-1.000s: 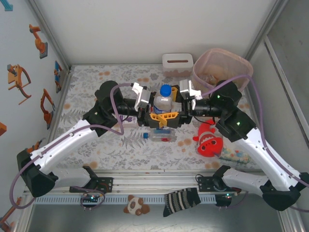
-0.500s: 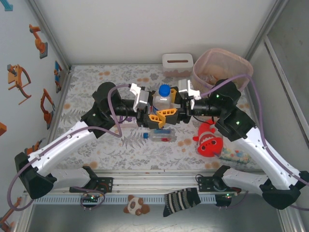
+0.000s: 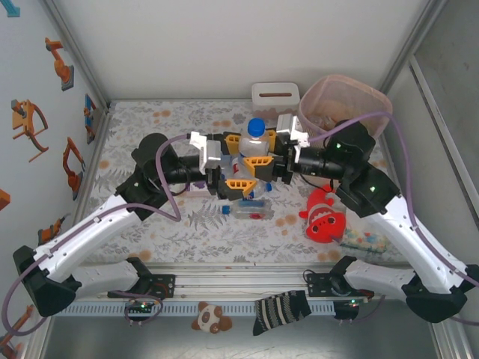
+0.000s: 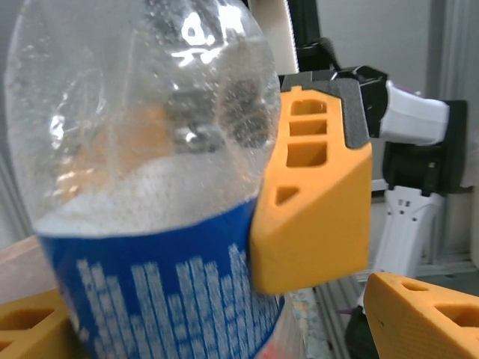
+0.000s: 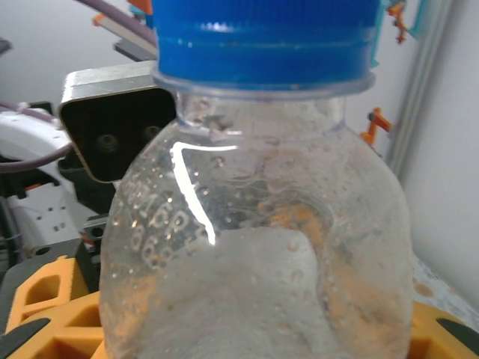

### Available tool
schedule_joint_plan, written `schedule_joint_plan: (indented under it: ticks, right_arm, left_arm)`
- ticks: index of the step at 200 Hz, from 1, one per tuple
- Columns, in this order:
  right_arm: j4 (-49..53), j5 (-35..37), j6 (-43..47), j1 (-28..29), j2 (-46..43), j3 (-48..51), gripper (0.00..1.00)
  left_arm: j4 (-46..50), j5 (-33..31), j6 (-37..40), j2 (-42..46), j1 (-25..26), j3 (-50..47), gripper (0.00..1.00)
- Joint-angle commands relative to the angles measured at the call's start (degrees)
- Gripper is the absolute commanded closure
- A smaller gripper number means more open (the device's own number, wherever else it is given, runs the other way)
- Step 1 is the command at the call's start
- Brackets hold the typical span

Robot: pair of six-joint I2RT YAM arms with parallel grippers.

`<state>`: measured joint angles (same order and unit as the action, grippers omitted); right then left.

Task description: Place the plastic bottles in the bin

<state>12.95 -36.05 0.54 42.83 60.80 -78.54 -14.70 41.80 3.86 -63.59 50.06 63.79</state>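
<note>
One clear bottle [image 3: 251, 146] with a blue cap [image 3: 256, 127] is held upright between the two arms, over the middle of the table [image 3: 150, 120]. Its blue label [image 4: 165, 292] carries white print, too blurred to read. The right gripper [image 3: 262, 153] is closed on it, an orange finger [image 4: 310, 202] pressed against its side. The left gripper [image 3: 236, 164] stands spread wide around it, gripping nothing. A second bottle [image 3: 247, 209] lies on the table nearby. The bin [image 3: 344, 101] sits in the far right corner, apart from the held bottle.
</note>
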Motion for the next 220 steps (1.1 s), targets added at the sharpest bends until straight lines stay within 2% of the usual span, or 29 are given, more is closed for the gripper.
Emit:
schedule_joint_plan:
  ticks: [1, 26, 47, 91, 128, 175, 220]
  right_arm:
    - [2.8, 10.8, 2.2, -2.0, -0.4, -3.8, 0.52]
    - [5.7, 15.4, 0.3, -6.9, 1.0, -7.1, 0.52]
    - [7.5, 15.9, -4.7, -14.3, 3.2, -10.0, 0.52]
    - [12.2, 22.2, -10.4, -26.3, 8.4, -14.7, 0.53]
    - [14.6, 22.5, -15.7, -35.1, 14.5, -17.8, 0.57]
    - [22.0, 26.4, -7.3, -41.9, 23.2, -24.3, 0.59]
    - [31.2, 35.0, 16.7, -42.5, 31.1, -28.9, 0.58]
  left_arm:
    - [0.5, -3.2, 2.0, 2.5, 0.0, -1.4, 0.15]
    - [1.5, -5.1, 2.6, 3.8, 0.0, -2.4, 0.15]
    - [1.9, -5.6, 2.6, 4.7, 0.0, -3.0, 0.15]
    - [3.3, -6.6, 2.4, 5.5, 0.0, -3.5, 0.15]
    - [3.3, -6.6, 1.9, 5.8, 0.0, -3.7, 0.15]
    - [3.4, -6.6, 1.3, 6.2, 0.1, -4.2, 0.15]
    - [3.8, -6.9, 1.3, 6.7, 0.3, -4.7, 0.15]
